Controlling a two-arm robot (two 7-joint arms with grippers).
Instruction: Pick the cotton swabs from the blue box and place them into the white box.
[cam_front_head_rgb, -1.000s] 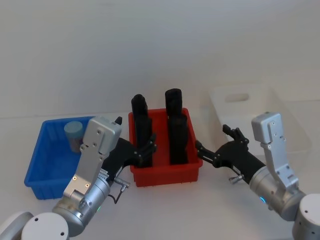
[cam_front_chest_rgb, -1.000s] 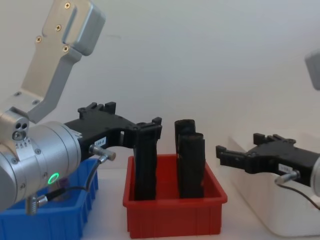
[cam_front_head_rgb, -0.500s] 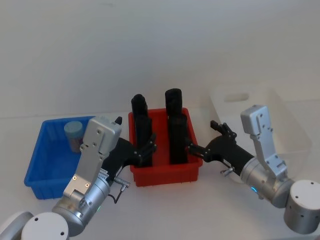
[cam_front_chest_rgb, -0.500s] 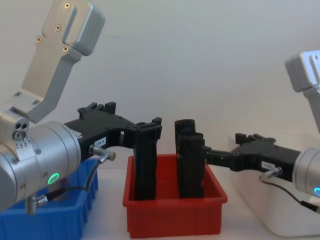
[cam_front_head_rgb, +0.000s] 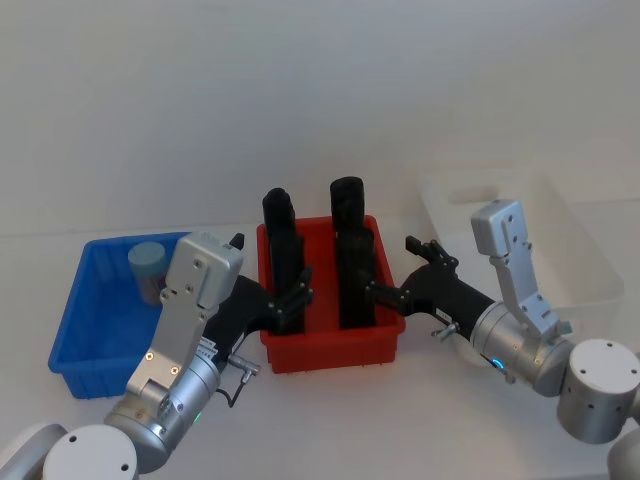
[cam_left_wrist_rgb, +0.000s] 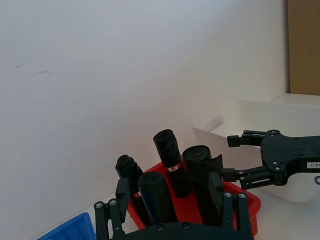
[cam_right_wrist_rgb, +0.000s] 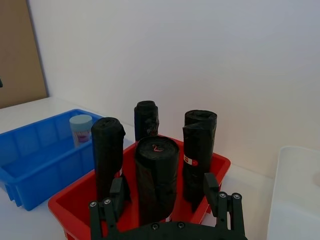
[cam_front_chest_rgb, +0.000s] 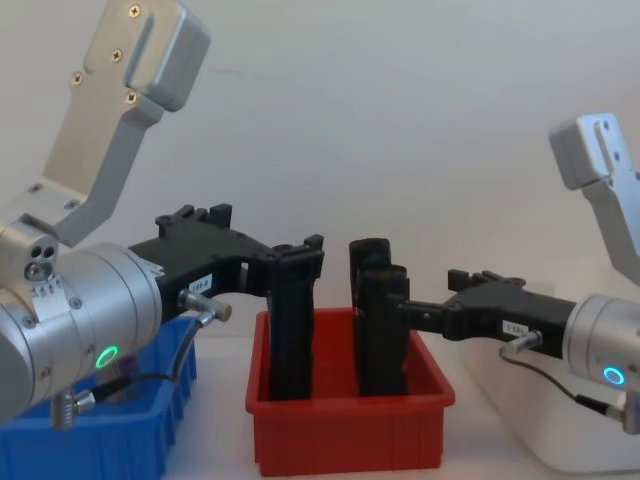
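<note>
Cotton swabs (cam_front_head_rgb: 147, 266): one jar, upright in blue box (cam_front_head_rgb: 90, 330). Left gripper (cam_front_head_rgb: 292, 300) and right gripper (cam_front_head_rgb: 385, 295) spread, empty, over red bin (cam_front_head_rgb: 330, 350). Approach step; next, reach a black roll.

Looks like a bare robot test bench in a lab

Plain white wall (cam_front_head_rgb: 300, 80), white tabletop (cam_front_head_rgb: 420, 420), and just sorting bins laid out in a row: blue box (cam_front_head_rgb: 90, 330), red bin (cam_front_head_rgb: 330, 345), white box (cam_front_head_rgb: 560, 250). Nothing homey.
</note>
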